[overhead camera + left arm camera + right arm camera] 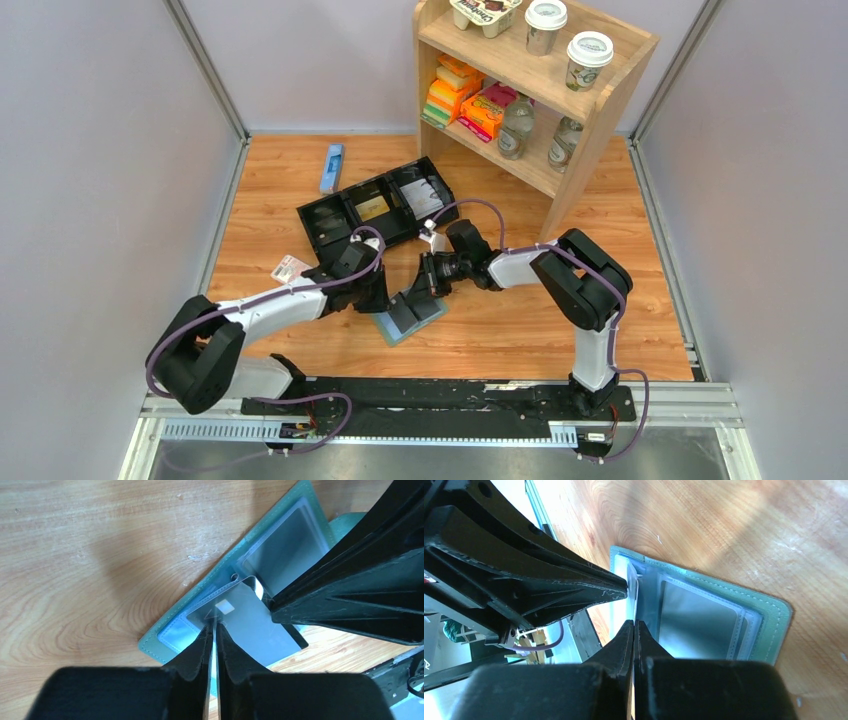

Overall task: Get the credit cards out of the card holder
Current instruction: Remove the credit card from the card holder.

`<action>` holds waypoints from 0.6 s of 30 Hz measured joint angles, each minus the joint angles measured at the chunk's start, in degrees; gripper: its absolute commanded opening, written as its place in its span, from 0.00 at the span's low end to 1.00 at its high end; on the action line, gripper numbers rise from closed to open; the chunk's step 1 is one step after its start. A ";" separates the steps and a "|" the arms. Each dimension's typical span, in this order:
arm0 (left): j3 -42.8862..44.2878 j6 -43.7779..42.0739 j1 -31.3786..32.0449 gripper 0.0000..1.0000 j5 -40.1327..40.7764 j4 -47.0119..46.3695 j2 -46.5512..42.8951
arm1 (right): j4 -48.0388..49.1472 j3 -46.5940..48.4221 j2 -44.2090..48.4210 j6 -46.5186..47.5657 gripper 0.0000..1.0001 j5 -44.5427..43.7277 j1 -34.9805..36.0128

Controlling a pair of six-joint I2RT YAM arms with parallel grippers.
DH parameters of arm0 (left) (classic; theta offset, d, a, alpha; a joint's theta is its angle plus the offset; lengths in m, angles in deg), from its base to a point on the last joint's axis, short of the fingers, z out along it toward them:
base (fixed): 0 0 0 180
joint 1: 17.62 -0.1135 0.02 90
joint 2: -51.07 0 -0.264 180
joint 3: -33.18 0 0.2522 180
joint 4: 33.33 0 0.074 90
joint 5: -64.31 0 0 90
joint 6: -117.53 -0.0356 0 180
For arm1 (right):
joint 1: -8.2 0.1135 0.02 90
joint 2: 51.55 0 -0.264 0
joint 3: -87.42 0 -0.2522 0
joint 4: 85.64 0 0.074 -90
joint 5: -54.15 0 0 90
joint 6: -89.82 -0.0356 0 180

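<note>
Grey walls enclose a wooden desk (520,330), with a wooden shelf (600,100) at 1 o'clock and a black tray (330,222) at 11 o'clock from the work zone. Card holder (412,318): lying open and flat on the desk at centre, inner face up, between the two arms, so the pockets are reachable from above. Left claw (216,626): narrowed to a slit, tips set at the 7 o'clock corner of a grey card (250,625) that sits partly out of its sleeve; whether the card is actually pinched cannot be told. Right claw (634,623): closed, tips down near the middle of the holder, just beside the left claw; a thin pale strip shows between its fingers, possibly a clear pocket leaf. Judged purpose: the right claw restrains the holder so that it does not slide while the left draws the card out. A second pocket (699,625), at 3 o'clock in the right wrist view, appears loaded. Extraction is judged begun, not complete. Risk: the holder drags along with the card if the restraint slips.
</note>
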 measured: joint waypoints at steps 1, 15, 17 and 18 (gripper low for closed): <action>0.00 -0.07 0.00 0.12 -0.13 0.17 0.48 | -0.22 0.00 0.00 0.09 0.00 -0.13 0.00; 0.37 -0.94 0.00 0.08 -1.18 1.92 1.68 | -2.25 0.37 0.00 0.81 0.00 -1.86 -0.09; 0.63 -0.96 -0.02 0.07 -1.38 1.95 2.08 | -2.58 0.37 0.00 0.98 0.00 -2.25 -0.31; 0.76 -0.98 -0.02 0.07 -1.44 1.92 2.25 | -2.73 0.37 0.00 1.03 0.00 -2.40 -0.44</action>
